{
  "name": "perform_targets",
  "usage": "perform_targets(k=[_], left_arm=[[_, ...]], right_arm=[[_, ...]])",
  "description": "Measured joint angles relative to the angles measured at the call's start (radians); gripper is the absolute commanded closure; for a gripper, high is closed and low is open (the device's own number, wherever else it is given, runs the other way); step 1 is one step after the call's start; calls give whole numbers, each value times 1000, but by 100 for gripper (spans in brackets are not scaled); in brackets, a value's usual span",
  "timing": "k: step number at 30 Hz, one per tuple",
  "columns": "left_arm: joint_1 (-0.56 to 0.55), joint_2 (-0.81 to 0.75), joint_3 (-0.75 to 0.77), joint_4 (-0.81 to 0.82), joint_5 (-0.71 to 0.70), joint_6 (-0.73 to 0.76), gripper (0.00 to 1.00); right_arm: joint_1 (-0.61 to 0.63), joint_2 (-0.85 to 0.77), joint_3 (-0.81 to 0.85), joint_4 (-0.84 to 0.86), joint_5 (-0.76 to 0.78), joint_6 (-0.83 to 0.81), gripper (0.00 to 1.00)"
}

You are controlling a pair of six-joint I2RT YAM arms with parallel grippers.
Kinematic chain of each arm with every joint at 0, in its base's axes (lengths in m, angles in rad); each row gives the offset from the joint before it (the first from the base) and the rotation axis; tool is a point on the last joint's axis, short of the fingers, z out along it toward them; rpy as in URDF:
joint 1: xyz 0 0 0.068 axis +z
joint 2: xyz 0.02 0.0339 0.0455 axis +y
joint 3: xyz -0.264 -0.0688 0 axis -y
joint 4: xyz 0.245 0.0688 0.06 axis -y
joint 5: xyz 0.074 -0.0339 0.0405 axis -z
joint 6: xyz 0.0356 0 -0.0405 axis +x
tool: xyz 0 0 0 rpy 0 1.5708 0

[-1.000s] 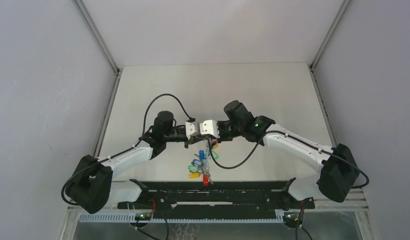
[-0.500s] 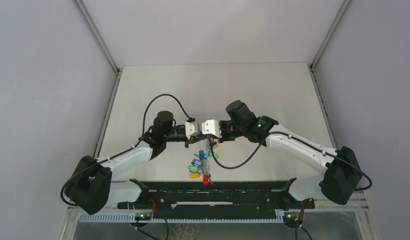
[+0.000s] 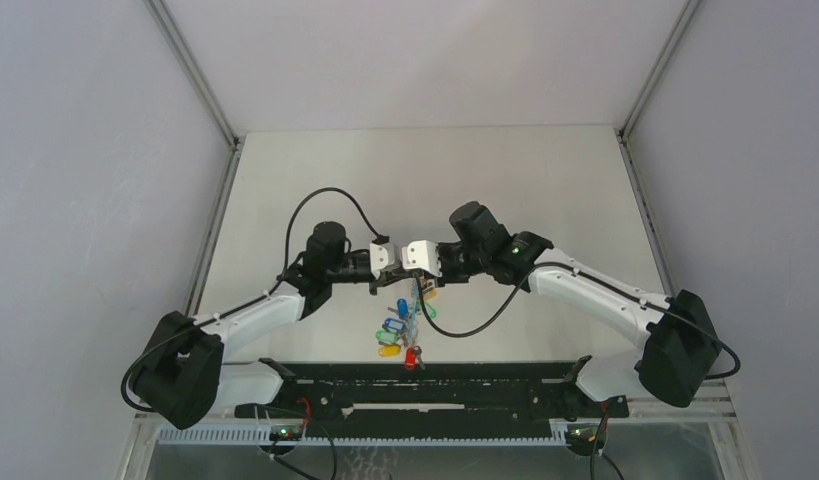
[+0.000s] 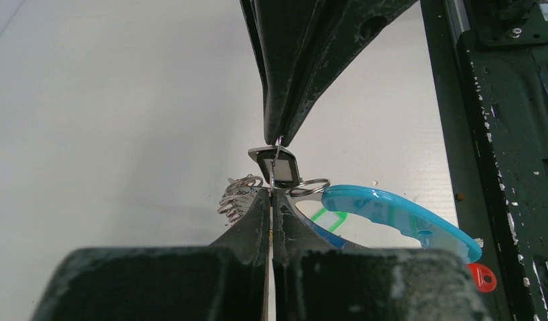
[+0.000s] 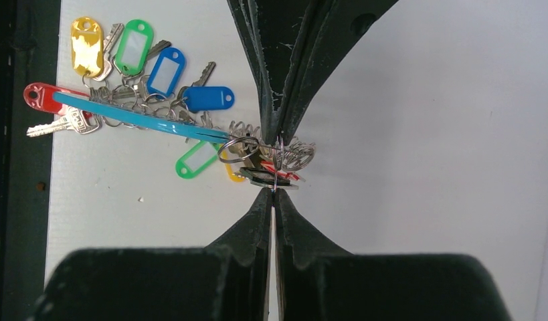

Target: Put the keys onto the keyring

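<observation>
My left gripper [image 3: 385, 260] and right gripper [image 3: 417, 258] meet tip to tip above the table's middle. Both are shut on one small silvery split ring [image 5: 278, 164] that carries a dark tag [image 4: 279, 167]. The keyring hangs beside them, its turquoise segment [image 4: 391, 210] to the right of my left gripper [image 4: 271, 194]. It shows edge-on in the right wrist view [image 5: 144, 120]. Several keys hang on it, with yellow [image 5: 87, 45], green [image 5: 134, 45], blue [image 5: 207, 98] and red [image 5: 40, 95] tags. The bunch [image 3: 400, 330] droops towards the table. My right gripper [image 5: 271, 194] faces the left one's fingertips [image 5: 284, 127].
A black rail frame [image 3: 415, 385] runs along the table's near edge, just below the hanging keys. Grey walls [image 3: 105, 200] enclose the white table [image 3: 435, 170] on the left, right and back. A black cable [image 3: 465, 328] loops under the right arm.
The right arm's forearm has shifted slightly. Both grippers stay shut together at the same spot and the key bunch hangs as before.
</observation>
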Motion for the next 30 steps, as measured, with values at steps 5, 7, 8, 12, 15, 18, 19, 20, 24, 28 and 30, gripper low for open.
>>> perform_targets(k=[5, 7, 8, 12, 15, 18, 19, 20, 24, 28, 30], left_arm=[[0, 0, 0, 1, 1, 0, 100], [0, 0, 0, 1, 2, 0, 100], [0, 0, 0, 1, 3, 0, 100], [0, 0, 0, 1, 3, 0, 100], [0, 0, 0, 1, 3, 0, 100], [0, 0, 0, 1, 3, 0, 100], [0, 0, 0, 1, 3, 0, 100], [0, 0, 0, 1, 3, 0, 100], [0, 0, 0, 1, 3, 0, 100], [0, 0, 0, 1, 3, 0, 100], [0, 0, 0, 1, 3, 0, 100]], right_arm=[[0, 14, 0, -5, 0, 0, 100], [0, 17, 0, -5, 0, 0, 100], [0, 17, 0, -5, 0, 0, 100], [-1, 18, 0, -5, 1, 0, 100], [-2, 18, 0, -5, 3, 2, 100], [-4, 18, 0, -5, 5, 5, 100], [-5, 18, 0, -5, 5, 6, 100], [-6, 18, 0, -5, 4, 7, 100], [-6, 18, 0, -5, 5, 8, 100], [-6, 18, 0, -5, 5, 12, 100], [-7, 18, 0, -5, 5, 15, 100]])
